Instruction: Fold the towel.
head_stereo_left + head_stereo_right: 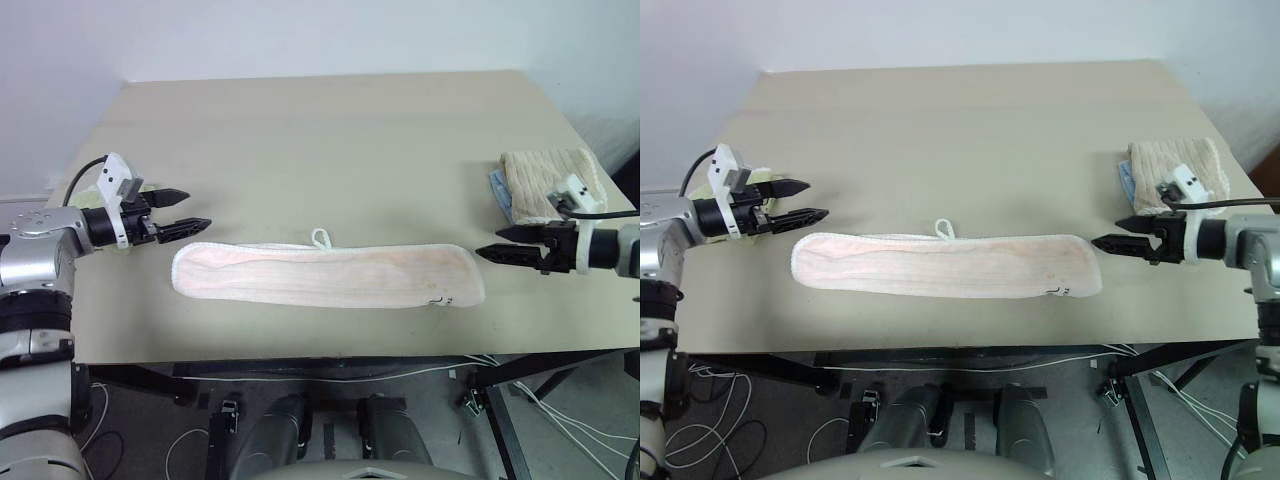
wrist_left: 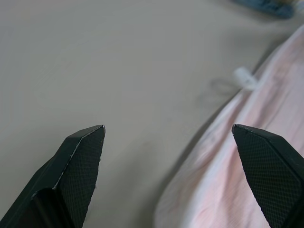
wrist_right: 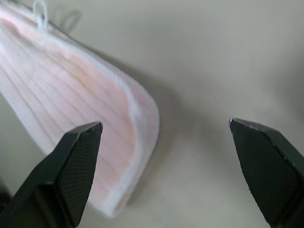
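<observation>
My left gripper and right gripper were spread wide and empty, touching nothing. Between them, at 6 o'clock on the smooth beige table, lay the towel: a long, soft, pale pink terry strip with rounded ends and 1 small loop.

Light was even, soft, bright, with no glare on table. Towel cast thin faint shadow along far edge. Head views were sharp. Wrist views were soft: towel loop was blurred, fingertips crisp.
</observation>
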Robot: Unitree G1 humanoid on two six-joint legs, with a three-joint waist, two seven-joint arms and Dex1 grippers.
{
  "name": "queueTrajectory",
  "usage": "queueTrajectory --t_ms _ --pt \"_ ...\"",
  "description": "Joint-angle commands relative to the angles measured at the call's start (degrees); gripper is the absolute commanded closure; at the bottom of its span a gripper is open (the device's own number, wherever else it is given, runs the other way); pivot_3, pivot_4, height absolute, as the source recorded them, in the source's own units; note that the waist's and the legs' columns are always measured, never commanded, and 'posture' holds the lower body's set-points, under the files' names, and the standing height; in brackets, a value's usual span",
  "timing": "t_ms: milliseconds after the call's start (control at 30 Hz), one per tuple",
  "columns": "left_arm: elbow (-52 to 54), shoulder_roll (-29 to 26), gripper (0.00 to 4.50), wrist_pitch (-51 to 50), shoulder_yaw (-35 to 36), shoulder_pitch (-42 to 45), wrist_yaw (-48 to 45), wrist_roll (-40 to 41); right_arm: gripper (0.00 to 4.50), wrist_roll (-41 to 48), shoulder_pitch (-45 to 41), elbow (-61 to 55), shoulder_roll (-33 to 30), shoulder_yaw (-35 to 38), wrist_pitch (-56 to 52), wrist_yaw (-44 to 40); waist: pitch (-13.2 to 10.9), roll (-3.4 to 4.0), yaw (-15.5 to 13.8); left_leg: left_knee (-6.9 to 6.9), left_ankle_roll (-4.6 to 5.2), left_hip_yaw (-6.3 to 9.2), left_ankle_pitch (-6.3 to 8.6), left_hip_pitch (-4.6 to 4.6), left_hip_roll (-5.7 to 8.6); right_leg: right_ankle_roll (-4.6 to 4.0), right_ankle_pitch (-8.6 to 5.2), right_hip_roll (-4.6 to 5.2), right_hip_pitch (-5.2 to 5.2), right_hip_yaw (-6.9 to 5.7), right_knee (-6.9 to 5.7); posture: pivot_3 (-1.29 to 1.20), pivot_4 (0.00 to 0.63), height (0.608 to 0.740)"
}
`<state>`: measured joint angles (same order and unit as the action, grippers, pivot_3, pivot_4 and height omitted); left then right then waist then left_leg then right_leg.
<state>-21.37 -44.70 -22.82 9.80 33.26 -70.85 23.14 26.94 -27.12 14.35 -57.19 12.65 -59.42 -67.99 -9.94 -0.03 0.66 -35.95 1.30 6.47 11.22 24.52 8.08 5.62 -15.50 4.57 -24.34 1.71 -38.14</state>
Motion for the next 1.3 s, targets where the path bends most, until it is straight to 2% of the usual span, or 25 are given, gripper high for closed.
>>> queueTrajectory --t_ms 33,167,400,567,800,1167,1300 --pt "13.91 1.69 0.00 -5.07 2.24 -2.76 2.56 6.32 0.01 7.12 0.75 -2.23 -0.71 7.90 -13.24 2.43 0.00 0.00 0.04 -0.01 -0.02 0.00 0.01 0.00 0.00 0.00 0.00 0.00 0.00 0.00 0.00 0.00 0.150 0.740" --pt "22.15 4.31 0.00 -7.35 1.20 -6.03 5.27 8.64 0.01 10.00 7.98 -4.58 -1.23 12.31 -18.02 3.65 0.03 -0.03 -0.09 0.02 0.01 0.01 0.00 -0.03 -0.01 0.00 -0.01 0.00 0.07 -0.02 0.05 0.00 0.150 0.740" --pt "26.52 9.12 0.00 -7.58 -2.21 -9.09 8.37 9.11 0.01 14.70 15.52 -4.45 3.76 19.85 -27.43 8.69 0.05 -0.04 0.08 -0.08 -0.01 -0.04 0.02 -0.09 -0.01 0.00 0.00 0.02 0.20 0.00 0.06 0.00 0.150 0.740" --pt "30.74 12.58 0.00 -8.75 -4.61 -12.23 10.90 10.29 0.01 16.69 15.43 -3.84 8.45 21.38 -31.50 12.41 0.06 -0.06 -0.01 -0.11 0.01 -0.04 0.00 -0.09 -0.01 0.00 0.00 0.02 0.22 0.00 0.06 0.00 0.150 0.740" --pt "32.89 13.99 0.00 -8.77 -7.20 -14.50 12.51 10.37 0.01 19.20 13.93 -4.32 15.73 22.34 -33.05 17.58 0.20 -0.32 0.39 -0.09 -0.04 -0.03 0.04 -0.23 -0.08 -0.03 -0.01 -0.04 0.36 0.00 0.09 0.00 0.150 0.740" --pt "33.96 13.76 0.00 -7.98 -9.01 -16.34 12.92 9.93 0.01 30.17 18.58 -9.12 19.01 20.73 -33.08 25.04 0.23 -0.35 0.11 0.00 -0.03 -0.01 0.04 -0.25 -0.09 -0.04 -0.02 -0.04 0.40 -0.03 0.23 0.00 0.150 0.740" --pt "33.95 13.64 0.00 -7.58 -9.80 -16.98 12.84 9.33 0.01 30.02 17.59 -8.03 21.31 22.16 -33.08 29.54 0.31 -0.48 0.23 0.01 -0.05 -0.01 0.06 -0.25 -0.10 -0.22 -0.13 -0.04 0.42 -0.03 0.25 0.00 0.150 0.740"
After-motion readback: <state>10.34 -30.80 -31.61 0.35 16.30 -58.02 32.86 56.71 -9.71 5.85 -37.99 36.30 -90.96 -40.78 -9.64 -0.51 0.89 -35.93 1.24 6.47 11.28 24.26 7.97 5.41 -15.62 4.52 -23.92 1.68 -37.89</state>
